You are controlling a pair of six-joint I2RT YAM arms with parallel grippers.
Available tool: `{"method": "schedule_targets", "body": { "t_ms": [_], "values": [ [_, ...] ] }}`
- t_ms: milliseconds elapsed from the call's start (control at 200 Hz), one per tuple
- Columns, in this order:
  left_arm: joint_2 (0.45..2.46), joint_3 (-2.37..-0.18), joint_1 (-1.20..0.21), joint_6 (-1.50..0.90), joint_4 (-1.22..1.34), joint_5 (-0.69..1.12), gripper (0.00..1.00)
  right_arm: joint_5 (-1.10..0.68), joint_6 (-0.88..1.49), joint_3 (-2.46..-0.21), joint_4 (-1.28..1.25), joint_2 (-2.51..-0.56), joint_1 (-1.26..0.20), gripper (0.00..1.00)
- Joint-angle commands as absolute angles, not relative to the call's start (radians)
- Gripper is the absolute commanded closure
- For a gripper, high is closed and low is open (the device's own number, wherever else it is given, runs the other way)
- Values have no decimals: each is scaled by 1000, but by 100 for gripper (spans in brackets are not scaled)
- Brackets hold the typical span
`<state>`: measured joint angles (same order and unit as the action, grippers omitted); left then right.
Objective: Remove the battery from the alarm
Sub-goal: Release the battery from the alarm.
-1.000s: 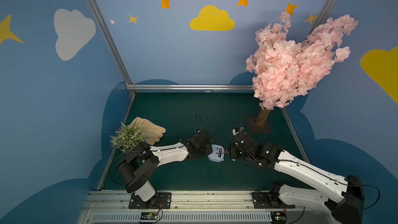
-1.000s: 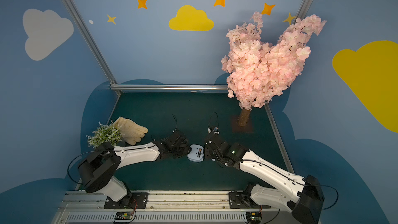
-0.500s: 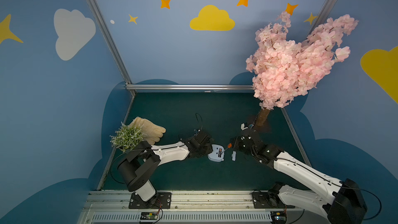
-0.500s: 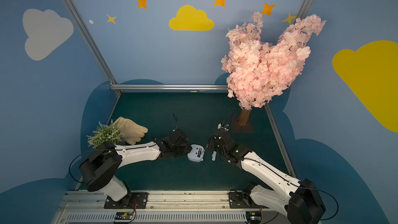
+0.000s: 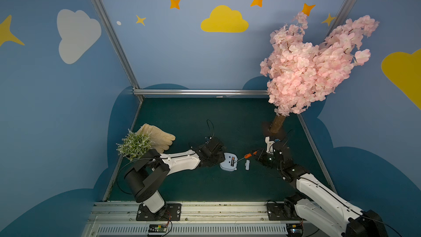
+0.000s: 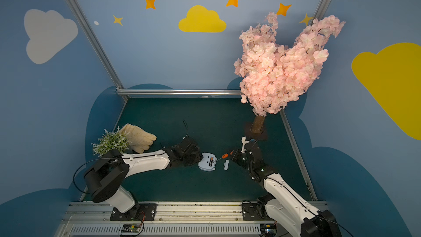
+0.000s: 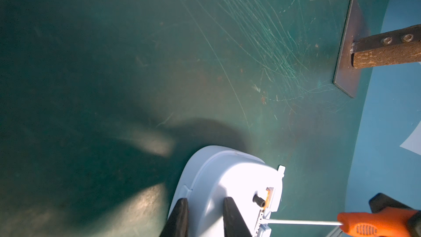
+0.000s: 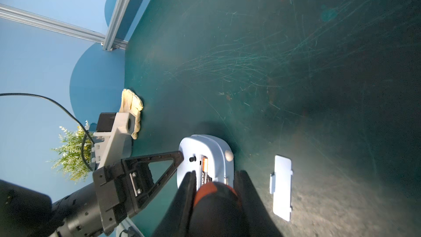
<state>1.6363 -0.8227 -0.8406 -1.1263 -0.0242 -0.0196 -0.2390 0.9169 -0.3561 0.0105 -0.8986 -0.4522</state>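
Right gripper point(image 8: 215, 177), angled low, holds screwdriver point(image 7: 378, 223) tip at battery point(image 8: 205, 167) in alarm point(image 5: 226, 167).

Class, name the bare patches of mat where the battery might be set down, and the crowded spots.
Free: far mat between back rail, glove and tree trunk; near strip before the front rail. Crowded: the middle, where left claw grips the alarm, right claw the screwdriver, cover beside.

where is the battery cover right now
In both top views the battery cover lies flat on the green mat, just right of the alarm and apart from it, near the orange-handled screwdriver.
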Motion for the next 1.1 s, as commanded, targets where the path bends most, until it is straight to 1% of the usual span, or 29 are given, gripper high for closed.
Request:
{"method": "schedule_targets", "body": {
  "t_ms": [0,175,230,305,390,466,666,751,836,886,966,1036,1096],
  "values": [
    [1713,-776,-848,-1132,-108,-17,73,-460,888,-239,281,-894,-443,100],
    [1712,-770,-848,-1137,-105,-17,73,-558,976,-172,176,-775,-379,100],
    [1709,-768,-848,-1138,-103,-17,73,-580,1014,-158,131,-733,-377,100],
    [1710,-768,-848,-1137,-100,-15,73,-589,1019,-182,142,-684,-382,100],
    [1709,-768,-850,-1139,-97,-14,73,-561,996,-237,216,-656,-408,100],
    [1708,-766,-850,-1143,-94,-14,73,-453,940,-317,348,-665,-479,100],
    [1713,-762,-849,-1146,-91,-14,73,-84,869,-474,543,-824,-738,100],
    [1713,-760,-849,-1149,-91,-17,73,65,854,-581,635,-933,-851,100],
    [1717,-761,-849,-1150,-89,-18,73,183,841,-705,719,-1063,-926,100],
    [1720,-762,-850,-1150,-90,-18,73,179,808,-771,748,-1142,-937,100],
    [1728,-759,-849,-1154,-86,-16,73,162,835,-876,808,-1279,-924,100],
    [1732,-760,-850,-1152,-85,-12,73,89,753,-963,841,-1372,-901,100],
    [1732,-759,-849,-1151,-84,-11,73,35,734,-987,822,-1401,-887,100]
  ]
}}
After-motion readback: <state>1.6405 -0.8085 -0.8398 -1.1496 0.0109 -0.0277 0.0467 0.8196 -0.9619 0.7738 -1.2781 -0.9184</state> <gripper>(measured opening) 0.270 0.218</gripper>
